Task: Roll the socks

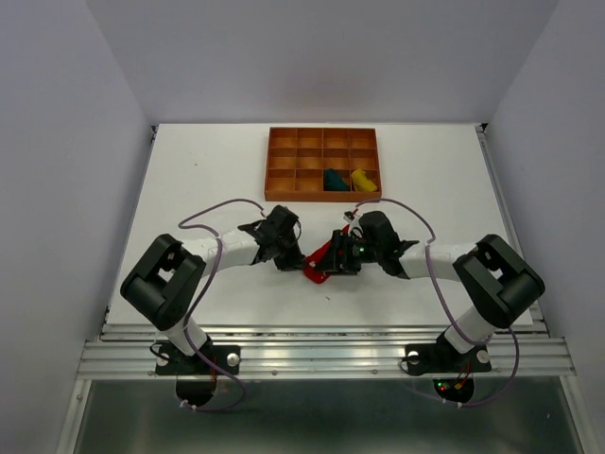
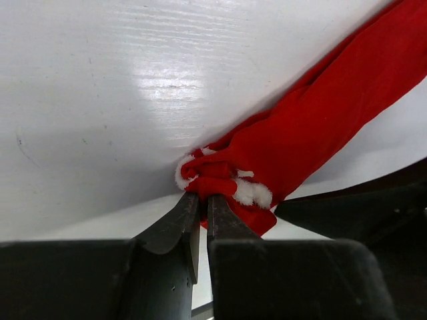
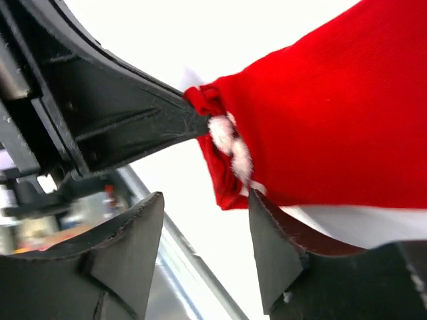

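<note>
- Near the middle of the white surface (image 1: 189,189), between the two arms, lies the red fabric sock (image 2: 313,127). It is partly stretched out, and one end is bunched up with white fluffy lining (image 2: 253,193) showing.
- The left claw (image 2: 202,199) is closed, pinching a thin fold of that bunched end between its tips.
- The right claw (image 3: 203,233), just right of it, is spread apart and holds nothing. The bunched end sits just ahead of its gap, close by its right finger.
- The step in hand looks like starting the roll at this end.
- To do it well, the left pinch should stay firm and low to the surface.
- The right claw should then take the cloth close beside the fold, catching every layer and steering clear of the left finger that crosses its path.
- Keeping the sock taut between the two should make a tight bundle rather than a loose one.
- Far off sits the orange-brown gridded tray (image 1: 284,161). A dark teal sock bundle (image 1: 334,178) and a yellow sock bundle (image 1: 362,177) lie in neighbouring near-right compartments, so the red sock seems the last one left.
</note>
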Robot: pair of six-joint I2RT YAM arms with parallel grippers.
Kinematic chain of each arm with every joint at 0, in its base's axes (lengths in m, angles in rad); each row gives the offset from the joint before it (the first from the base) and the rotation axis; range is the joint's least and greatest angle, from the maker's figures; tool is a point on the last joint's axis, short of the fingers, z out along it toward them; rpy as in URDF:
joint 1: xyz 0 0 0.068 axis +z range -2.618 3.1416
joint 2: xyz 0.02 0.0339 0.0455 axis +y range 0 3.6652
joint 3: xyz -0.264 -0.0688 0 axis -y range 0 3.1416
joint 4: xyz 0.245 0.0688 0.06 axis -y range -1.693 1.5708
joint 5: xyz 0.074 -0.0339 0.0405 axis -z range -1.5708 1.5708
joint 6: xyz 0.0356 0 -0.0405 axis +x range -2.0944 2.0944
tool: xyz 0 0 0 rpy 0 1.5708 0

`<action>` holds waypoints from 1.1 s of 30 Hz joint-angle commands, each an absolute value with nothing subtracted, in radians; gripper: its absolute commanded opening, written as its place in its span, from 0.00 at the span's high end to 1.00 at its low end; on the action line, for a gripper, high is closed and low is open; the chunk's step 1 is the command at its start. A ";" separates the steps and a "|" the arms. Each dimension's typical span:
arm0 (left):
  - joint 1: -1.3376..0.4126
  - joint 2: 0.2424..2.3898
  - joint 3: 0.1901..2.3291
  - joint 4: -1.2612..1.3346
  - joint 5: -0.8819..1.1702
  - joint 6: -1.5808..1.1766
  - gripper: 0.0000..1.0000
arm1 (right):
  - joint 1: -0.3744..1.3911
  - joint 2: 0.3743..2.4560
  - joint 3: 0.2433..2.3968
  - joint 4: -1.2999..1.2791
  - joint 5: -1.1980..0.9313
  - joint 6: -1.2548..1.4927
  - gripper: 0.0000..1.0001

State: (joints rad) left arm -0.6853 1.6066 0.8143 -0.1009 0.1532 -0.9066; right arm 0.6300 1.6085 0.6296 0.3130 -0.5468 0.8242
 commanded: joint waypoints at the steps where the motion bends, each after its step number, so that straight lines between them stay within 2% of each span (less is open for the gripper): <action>1: -0.684 1.623 0.837 -0.282 0.129 -0.870 1.00 | 0.661 1.526 0.689 0.131 -0.384 0.587 0.36; 4: -0.684 1.620 0.865 -0.334 0.135 -0.850 1.00 | 0.764 1.451 0.722 0.049 -0.185 0.413 0.20; 6: -0.683 1.621 0.883 -0.365 0.135 -0.825 1.00 | 0.848 1.422 0.744 0.017 -0.102 0.339 0.00; 13: -0.680 1.609 0.974 -0.534 0.100 -0.770 1.00 | 1.006 1.413 0.796 -0.052 0.064 0.114 0.00; 23: -0.678 1.624 1.011 -0.614 0.132 -0.759 1.00 | 1.218 1.425 0.785 0.024 0.264 -0.076 0.00; 33: -0.678 1.655 1.011 -0.641 0.141 -0.758 1.00 | 1.357 1.595 0.877 0.017 0.366 -0.179 0.04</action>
